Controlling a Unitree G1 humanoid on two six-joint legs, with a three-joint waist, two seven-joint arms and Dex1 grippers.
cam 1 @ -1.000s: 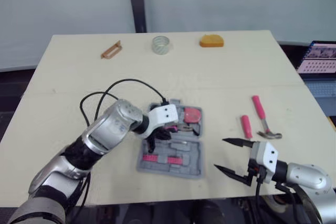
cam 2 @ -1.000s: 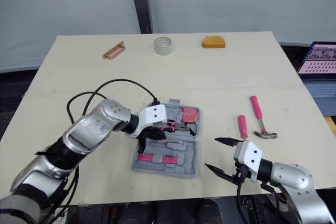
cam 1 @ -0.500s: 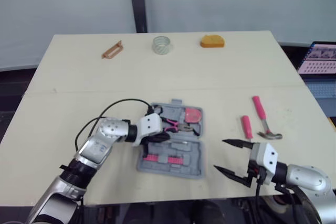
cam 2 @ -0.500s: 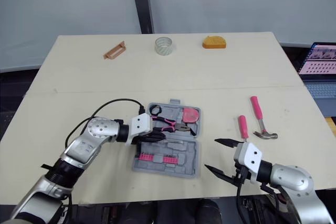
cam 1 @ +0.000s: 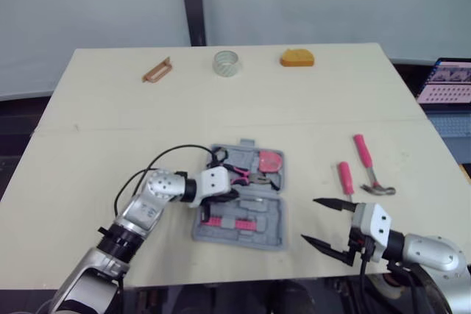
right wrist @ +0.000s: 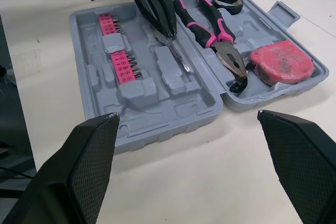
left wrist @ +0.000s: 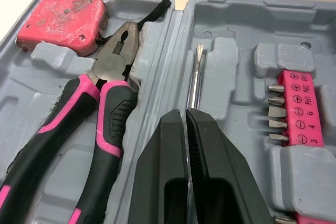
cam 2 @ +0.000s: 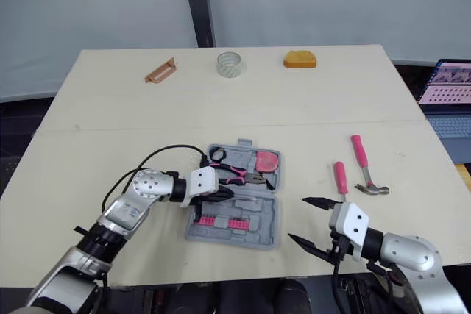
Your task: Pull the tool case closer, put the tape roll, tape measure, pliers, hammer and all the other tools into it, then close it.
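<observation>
Tool case (cam 2: 259, 220) lies open, flat on the table (cam 2: 331, 101), mid-way along the near edge. Far half holds the pink tape measure (left wrist: 63, 19) and pliers (left wrist: 107, 74) side by side. Near half holds the pink bit strip (left wrist: 299, 108) and a thin screwdriver shaft (left wrist: 196, 77) in its slot. Left gripper (left wrist: 185, 111) is inside the case, fingers pressed together, tips at the shaft's end; can't tell if it's pinched. Right gripper (cam 2: 297, 218) has fingers spread wide, nothing between them, over the near edge, just beside the case toward the right edge. Hammer (cam 2: 363, 165) and pink screwdriver (cam 2: 340, 176) lie near the right edge. Along the far edge: tape roll (cam 2: 230, 64), orange object (cam 2: 299, 59), brown clip (cam 2: 160, 70).
</observation>
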